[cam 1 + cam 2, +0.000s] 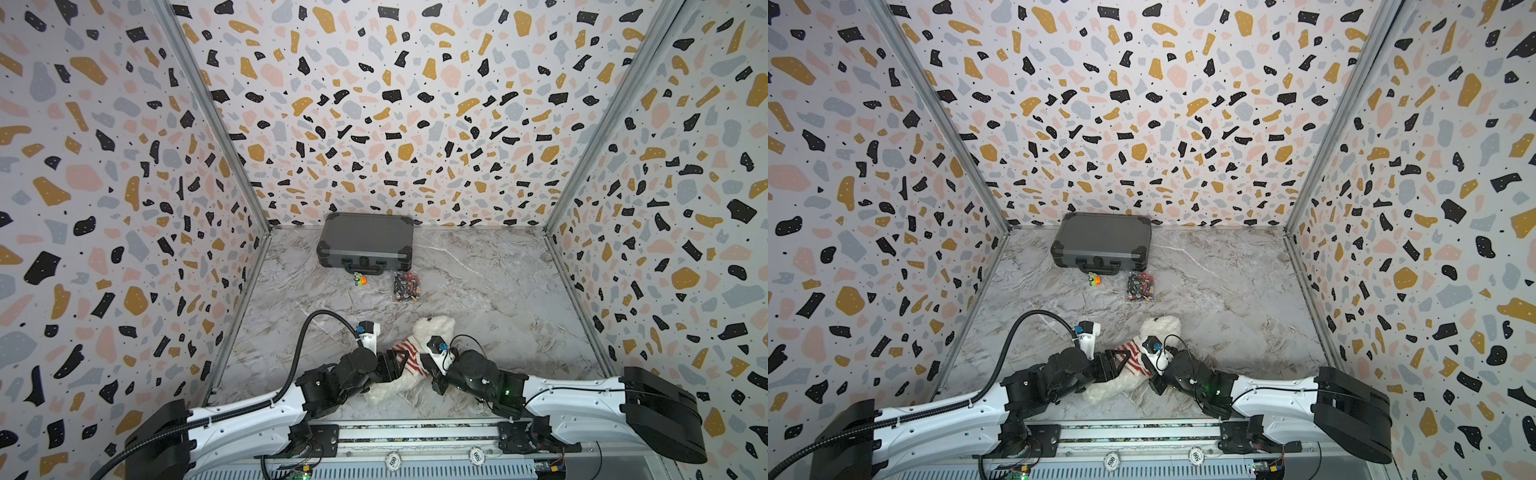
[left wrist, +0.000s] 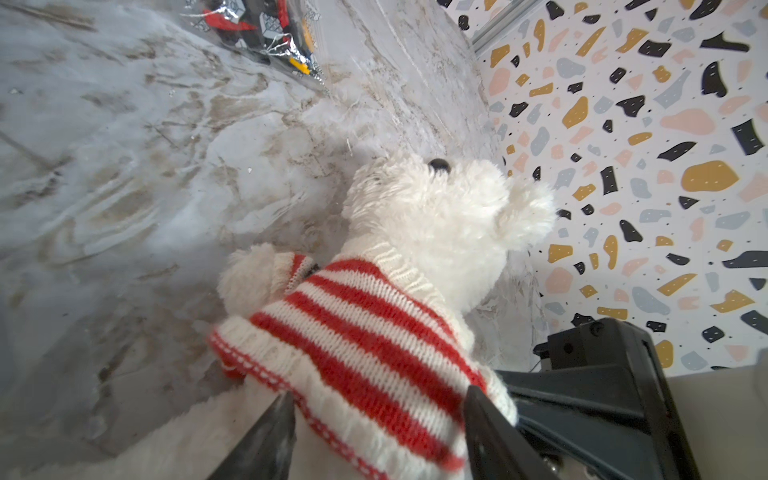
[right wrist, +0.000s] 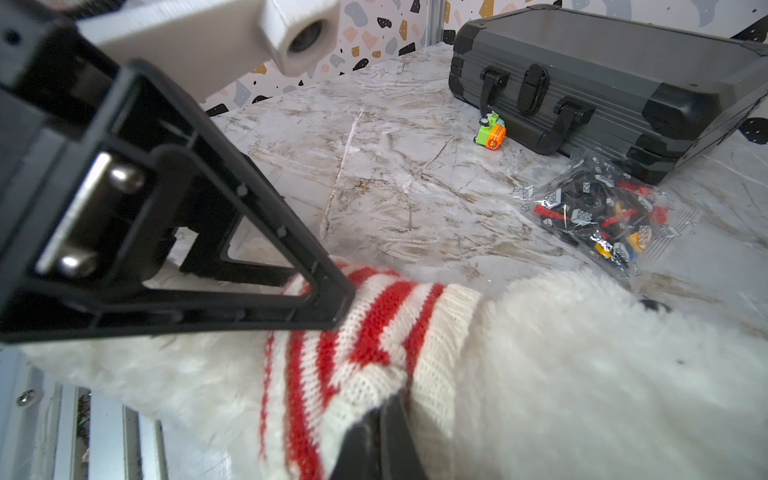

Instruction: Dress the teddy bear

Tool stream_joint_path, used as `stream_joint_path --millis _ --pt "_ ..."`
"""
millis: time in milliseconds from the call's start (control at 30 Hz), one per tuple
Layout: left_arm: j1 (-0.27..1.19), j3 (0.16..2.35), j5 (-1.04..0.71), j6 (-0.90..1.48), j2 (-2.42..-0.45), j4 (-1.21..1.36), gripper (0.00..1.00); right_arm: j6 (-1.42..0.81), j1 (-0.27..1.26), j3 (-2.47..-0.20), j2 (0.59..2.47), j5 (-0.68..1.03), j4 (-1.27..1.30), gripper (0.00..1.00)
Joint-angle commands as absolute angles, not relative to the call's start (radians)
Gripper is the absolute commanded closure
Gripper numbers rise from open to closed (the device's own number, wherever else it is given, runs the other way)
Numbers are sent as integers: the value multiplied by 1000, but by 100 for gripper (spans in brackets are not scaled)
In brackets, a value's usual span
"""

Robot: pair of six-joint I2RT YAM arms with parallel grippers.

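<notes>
The white fluffy teddy bear (image 1: 434, 328) lies near the front of the marble floor, its head pointing to the back wall. A red-and-white striped knitted sweater (image 1: 409, 353) sits over its neck and upper body, and one paw pokes out of a sleeve (image 2: 249, 278). My left gripper (image 2: 378, 399) is open, its fingers on either side of the sweater's hem; in a top view the left gripper (image 1: 401, 359) is at the bear's left flank. My right gripper (image 3: 390, 405) is shut on a fold of the sweater (image 3: 365, 332) at the bear's other side. The bear's legs are partly hidden under the arms.
A shut grey case (image 1: 365, 241) stands at the back wall. A small green and orange toy (image 1: 359, 279) and a clear bag of bricks (image 1: 407, 286) lie just in front of it. Patterned walls close three sides; a metal rail (image 1: 415, 432) runs along the front.
</notes>
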State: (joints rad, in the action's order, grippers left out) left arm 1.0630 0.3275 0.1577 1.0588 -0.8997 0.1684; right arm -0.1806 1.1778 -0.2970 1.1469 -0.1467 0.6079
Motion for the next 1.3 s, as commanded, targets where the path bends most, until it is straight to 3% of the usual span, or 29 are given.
stream_joint_path --millis 0,133,267,433,567,833,1067,1267 --pt "1062 304 171 1079 -900 288 39 -172 1184 -285 1123 -156 626 100" --pt "1061 298 209 1102 -910 347 48 -151 1196 -253 1103 -150 674 100" --pt "1060 293 239 1128 -927 388 76 -124 1200 -228 1075 -155 692 100" --pt "1061 278 248 1147 -933 402 100 -100 1200 -198 1040 -167 696 100" --pt "1060 276 256 1142 -916 382 100 -97 1199 -184 1019 -182 694 100" --pt "1064 308 159 1079 -886 446 100 -110 1198 -181 1018 -202 664 72" --pt "1069 237 186 1131 -839 503 100 -91 1198 -192 1042 -202 667 71" --pt "1053 159 293 1173 -817 442 100 -89 1198 -220 1094 -227 660 77"
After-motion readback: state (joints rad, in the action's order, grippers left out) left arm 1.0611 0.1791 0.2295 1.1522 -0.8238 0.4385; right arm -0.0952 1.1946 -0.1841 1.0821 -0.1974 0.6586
